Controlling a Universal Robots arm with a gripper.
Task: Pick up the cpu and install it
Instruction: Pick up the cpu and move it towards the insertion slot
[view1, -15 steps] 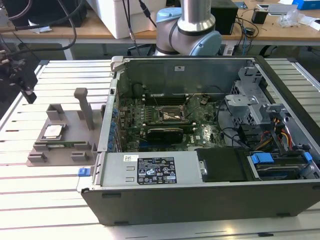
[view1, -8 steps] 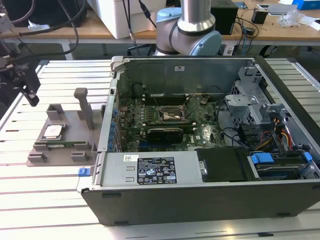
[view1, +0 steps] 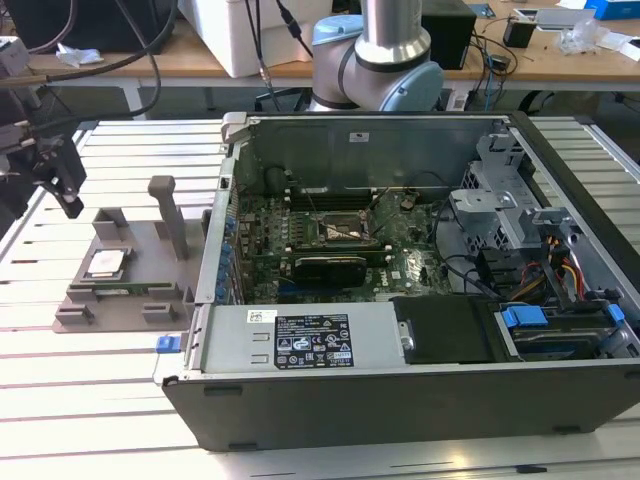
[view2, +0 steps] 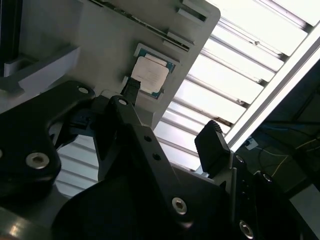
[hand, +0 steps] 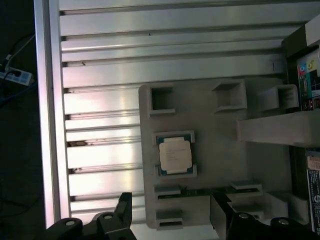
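Beyond the spread, partly cropped claw (hand: 171, 205), the cpu (hand: 175, 155) lies uncovered.

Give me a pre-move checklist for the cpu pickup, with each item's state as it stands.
1. Is the end effector open and holding nothing: ok.
2. Is the cpu lying flat in its seat on the grey tray, top uncovered: ok.
3. Is the end effector lined up over the cpu: not ok. In the exterior view it hangs apart from it, toward the exterior view's left.
4. Is the socket on the motherboard open and vacant: cannot tell.
5. Is the computer case open, with the board exposed: ok.
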